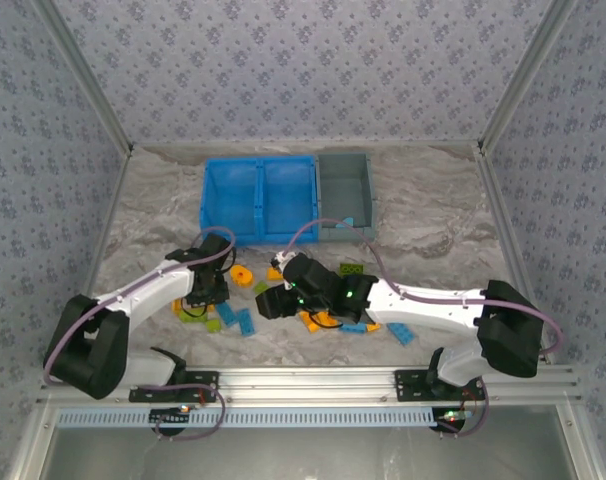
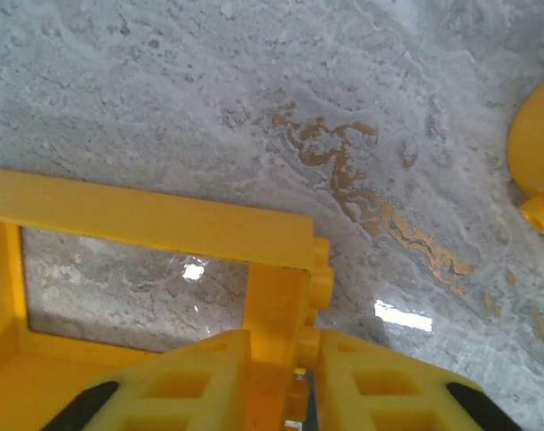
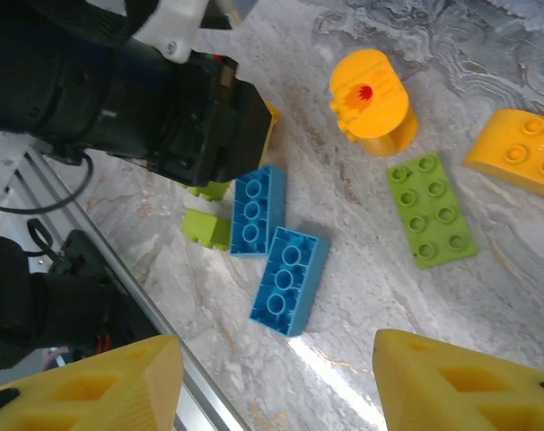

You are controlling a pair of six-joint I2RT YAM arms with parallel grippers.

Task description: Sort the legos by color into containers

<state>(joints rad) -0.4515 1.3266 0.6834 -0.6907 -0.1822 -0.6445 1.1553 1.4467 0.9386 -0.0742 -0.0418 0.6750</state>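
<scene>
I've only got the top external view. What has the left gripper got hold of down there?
Observer: The left gripper is shut on one side of an orange open frame.
Operator: And the right one?
Observer: The right gripper is open, fingers wide apart, two blue bricks side by side ahead of it.
Operator: That orange blob nearby?
Observer: An orange round piece, next to a lime green brick.

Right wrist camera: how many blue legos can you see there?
2. The first blue lego lies next to the black arm, beside a lime brick. The second blue lego sits just to its lower right. More could be hidden under that arm.
</scene>
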